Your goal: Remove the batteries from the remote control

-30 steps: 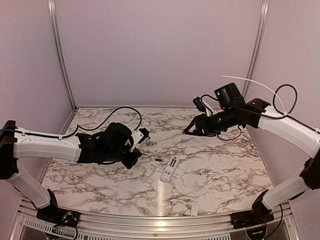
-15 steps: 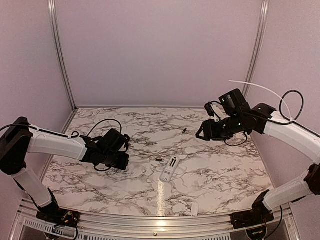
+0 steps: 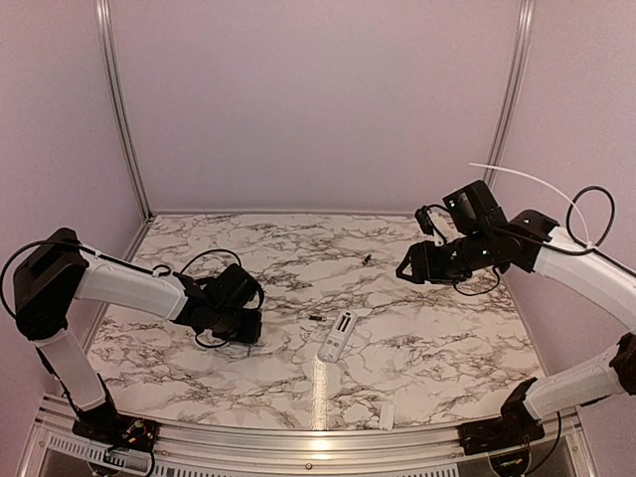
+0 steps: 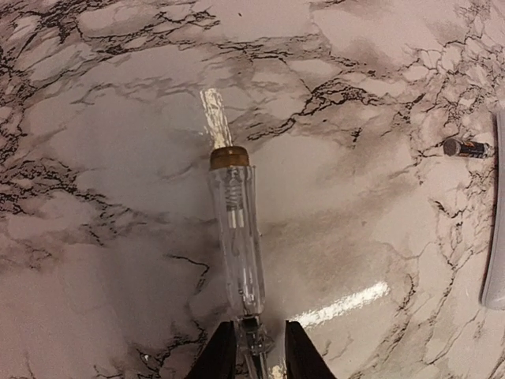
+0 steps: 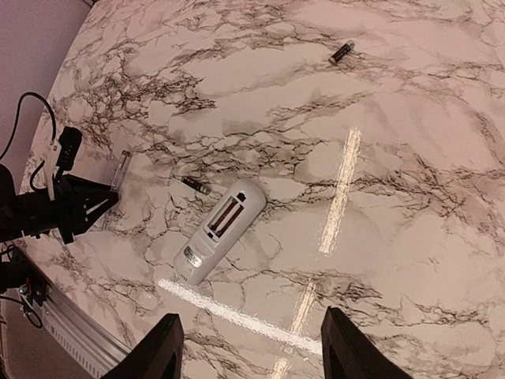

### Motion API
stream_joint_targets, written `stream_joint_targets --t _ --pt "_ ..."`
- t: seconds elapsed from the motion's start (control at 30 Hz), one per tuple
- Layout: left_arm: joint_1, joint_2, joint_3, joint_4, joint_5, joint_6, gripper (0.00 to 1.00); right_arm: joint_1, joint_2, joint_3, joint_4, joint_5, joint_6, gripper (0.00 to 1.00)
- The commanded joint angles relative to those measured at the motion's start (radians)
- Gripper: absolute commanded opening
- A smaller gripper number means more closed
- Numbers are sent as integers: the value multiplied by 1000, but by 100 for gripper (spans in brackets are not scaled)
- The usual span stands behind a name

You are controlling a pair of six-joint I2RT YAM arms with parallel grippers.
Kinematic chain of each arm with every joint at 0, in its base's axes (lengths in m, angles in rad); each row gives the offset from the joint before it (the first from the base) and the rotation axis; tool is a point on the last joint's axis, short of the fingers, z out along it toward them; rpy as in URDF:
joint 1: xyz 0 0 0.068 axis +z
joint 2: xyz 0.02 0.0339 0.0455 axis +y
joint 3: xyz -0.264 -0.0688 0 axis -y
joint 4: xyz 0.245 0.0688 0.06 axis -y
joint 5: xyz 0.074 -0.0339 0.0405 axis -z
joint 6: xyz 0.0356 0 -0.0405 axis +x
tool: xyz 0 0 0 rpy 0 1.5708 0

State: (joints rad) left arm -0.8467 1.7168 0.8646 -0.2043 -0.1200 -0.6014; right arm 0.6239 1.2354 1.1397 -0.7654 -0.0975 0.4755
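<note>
The white remote control (image 3: pixel 338 336) lies back up at the table's middle, and its open compartment (image 5: pixel 226 217) shows bare slots. One dark battery (image 3: pixel 316 318) rests just left of it, also seen as a small dark cylinder (image 4: pixel 465 148) (image 5: pixel 194 185). A second battery (image 3: pixel 367 259) (image 5: pixel 342 52) lies farther back. My left gripper (image 3: pixel 248 323) (image 4: pixel 256 357) is low at the table, left of the remote. Its fingers are slightly open around the thin end of a clear tool (image 4: pixel 235 229) lying on the marble. My right gripper (image 3: pixel 405 270) (image 5: pixel 248 355) hovers open and empty, high at the right.
A small flat white plastic piece (image 3: pixel 387 415) lies near the front edge. Black cable loops (image 3: pixel 199 260) trail beside the left arm. Aluminium rails (image 3: pixel 298 437) border the marble table, with pink walls on three sides.
The left arm dropped to the table and drew back to the left; its jaws eased apart around the clear tool. The right arm pulled away to the right.
</note>
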Motion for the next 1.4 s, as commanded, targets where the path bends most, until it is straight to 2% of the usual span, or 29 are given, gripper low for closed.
stream_joint_targets --t 0.0,0.13,0.43,0.6,0.7,0.73,0.8,0.87,1.17,1.37 --pt "4 46 -4 -66 9 -48 27 -4 -35 -10 -22 26 14 59" --pt "4 46 3 -80 -3 -50 34 -4 -39 -11 -23 26 17 59" --pt "4 16 21 -99 -21 -45 37 -5 -38 -5 -11 22 15 61" --pt "4 -36 54 -142 -41 -18 41 -4 -39 23 -7 31 4 70" --pt "4 -97 86 -177 -86 6 47 -5 -38 55 -6 50 -9 79" --pt "5 -123 99 -191 -107 17 51 -4 -38 69 -7 63 -13 84" --pt "4 -175 123 -214 -160 45 68 -4 -34 98 -14 91 -16 97" --pt "4 -229 139 -227 -212 86 97 -4 -33 133 -20 150 -23 99" --pt "5 -437 177 -234 -442 286 99 -4 -39 216 15 278 -67 98" --pt "20 -544 202 -240 -564 447 99 -4 -122 193 143 310 -93 98"
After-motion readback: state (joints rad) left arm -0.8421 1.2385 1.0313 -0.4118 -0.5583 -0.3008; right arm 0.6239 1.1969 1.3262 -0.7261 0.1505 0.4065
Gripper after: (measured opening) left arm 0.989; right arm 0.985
